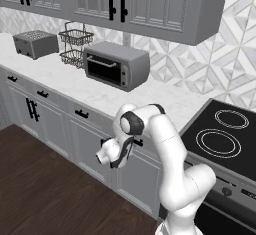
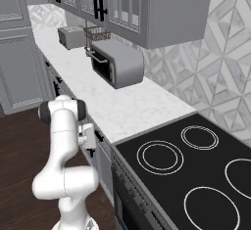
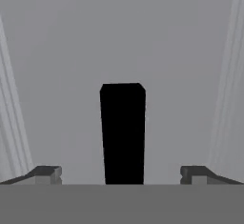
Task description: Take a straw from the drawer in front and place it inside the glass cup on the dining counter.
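I have the gripper (image 3: 122, 173) pressed up close to the grey panelled front of the drawer (image 3: 71, 51). Its fingers (image 3: 46, 174) stand wide apart, one on each side of the black bar handle (image 3: 122, 135), which runs between them without touching either — nothing is gripped. In the left base view the arm folds down from the counter edge, and the hand (image 1: 111, 153) sits against the drawer front (image 1: 145, 144) just below the white marble-veined countertop (image 1: 165, 101). The drawer is closed. On the countertop I see a toaster oven (image 1: 116, 65), a wire basket (image 1: 75, 44) and a toaster (image 1: 35, 43). A black cooktop (image 2: 196, 170) lies to the right — ringed burners visible.
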